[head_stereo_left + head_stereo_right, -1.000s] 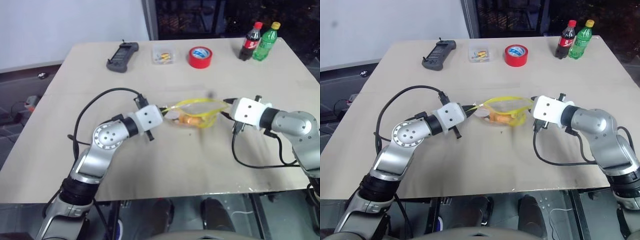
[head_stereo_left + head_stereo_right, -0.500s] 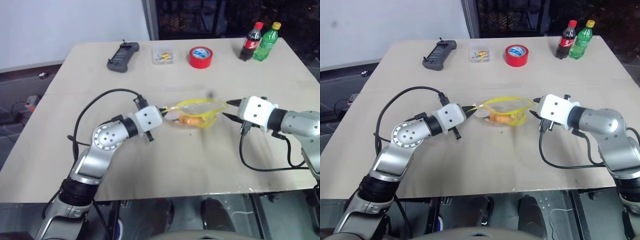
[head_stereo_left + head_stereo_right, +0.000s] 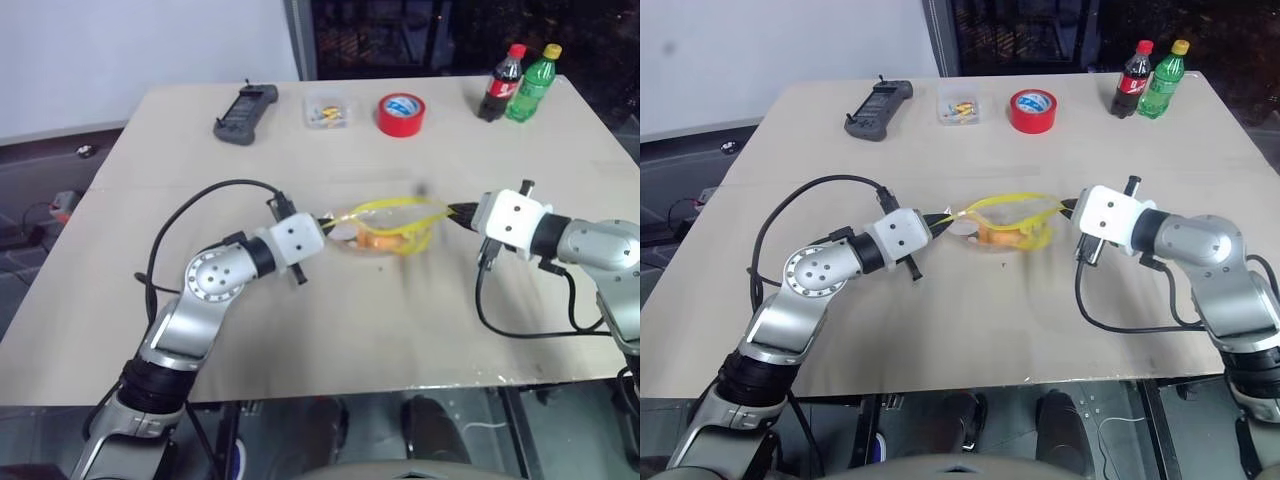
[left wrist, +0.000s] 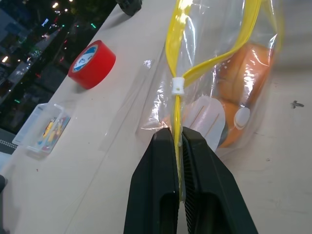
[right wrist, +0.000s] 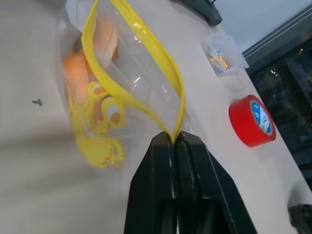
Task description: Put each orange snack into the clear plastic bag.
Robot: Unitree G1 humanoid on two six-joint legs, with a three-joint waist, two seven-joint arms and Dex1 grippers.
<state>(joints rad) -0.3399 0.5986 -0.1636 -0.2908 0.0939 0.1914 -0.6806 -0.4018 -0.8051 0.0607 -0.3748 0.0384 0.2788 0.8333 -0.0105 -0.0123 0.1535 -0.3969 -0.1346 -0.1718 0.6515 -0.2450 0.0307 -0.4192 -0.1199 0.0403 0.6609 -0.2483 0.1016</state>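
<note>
Pale beige counter (image 3: 300,330) under a white wall and dark window. Left fingers (image 4: 178,141) pinched shut on the yellow seal strip at one end of the crinkly clear plastic bag (image 3: 385,228); right fingers (image 5: 173,141) closed on the strip's other end, bag mouth bowed open between. Inside, just beyond both fingertips, orange oval bun-like snacks (image 4: 239,83). Farther out: red tape roll (image 3: 401,114), small clear box (image 3: 327,110), black handheld device (image 3: 244,113), two bottles (image 3: 517,83).

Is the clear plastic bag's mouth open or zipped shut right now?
Open. The clear plastic bag's yellow seal strip bows apart into a loop, pinched at opposite ends by the left pincer and right pincer.
</note>
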